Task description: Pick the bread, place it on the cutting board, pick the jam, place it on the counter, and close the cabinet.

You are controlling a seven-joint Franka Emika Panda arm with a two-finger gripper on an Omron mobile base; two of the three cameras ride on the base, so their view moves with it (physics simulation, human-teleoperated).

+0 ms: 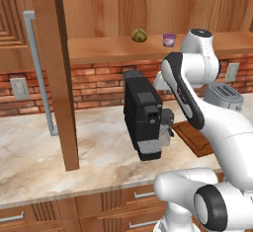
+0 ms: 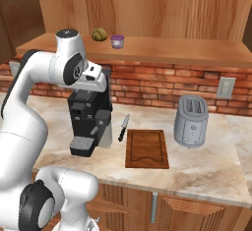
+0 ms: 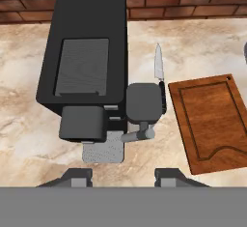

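Note:
The bread (image 1: 139, 35) (image 2: 99, 34), a yellowish-brown lump, sits on the open cabinet's (image 1: 99, 9) shelf. Just to its right stands the purple jam (image 1: 169, 40) (image 2: 117, 41). The cabinet door (image 1: 59, 73) stands swung out over the counter (image 1: 94, 149), with its silver handle (image 1: 39, 73) showing. The dark brown cutting board (image 2: 146, 148) (image 3: 212, 120) lies bare on the counter (image 2: 206, 171) right of the coffee machine. My gripper (image 3: 124, 177) is open and holds nothing. It hangs above the coffee machine, looking down, well below the shelf.
A black coffee machine (image 1: 143, 115) (image 2: 86, 117) (image 3: 89, 52) stands under my hand. A knife (image 2: 123, 127) (image 3: 158, 64) lies between it and the board. A silver toaster (image 1: 223, 95) (image 2: 192, 121) stands right of the board. A brick wall backs the counter.

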